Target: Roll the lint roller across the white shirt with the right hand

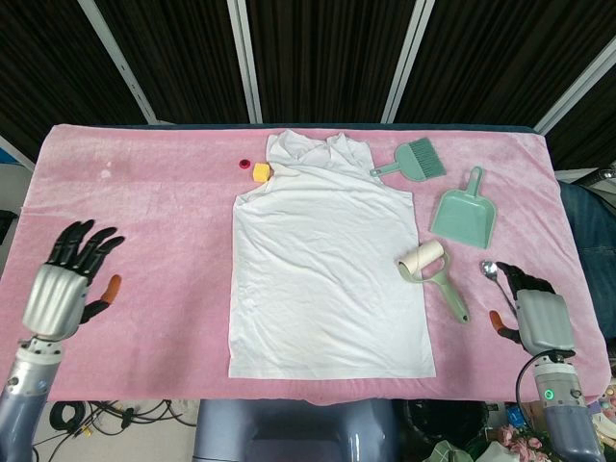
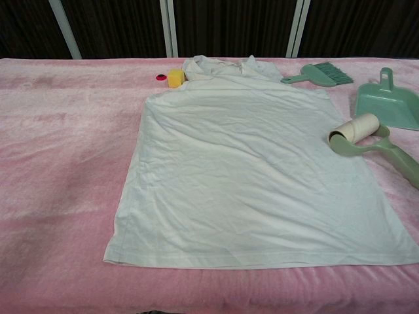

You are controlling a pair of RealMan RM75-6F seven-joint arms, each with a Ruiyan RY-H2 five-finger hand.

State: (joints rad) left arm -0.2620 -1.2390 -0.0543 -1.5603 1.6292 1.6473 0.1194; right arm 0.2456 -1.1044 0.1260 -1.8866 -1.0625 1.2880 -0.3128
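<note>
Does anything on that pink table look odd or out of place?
Mostly tidy. One oddity: a small metal spoon lies on the pink cloth near the right hand, unrelated to the cleaning tools. The white shirt lies flat, collar bunched.

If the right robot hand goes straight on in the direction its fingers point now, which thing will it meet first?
Probably the small metal spoon lying just ahead of the right robot hand and its fingertips. The lint roller lies more to its left, off that line. Height above the table is unclear, so it may pass over.

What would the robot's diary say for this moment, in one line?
lint roller: on table at white shirt edge, unheld | right hand: open, apart from roller | left hand: open | rolling: not started
</note>
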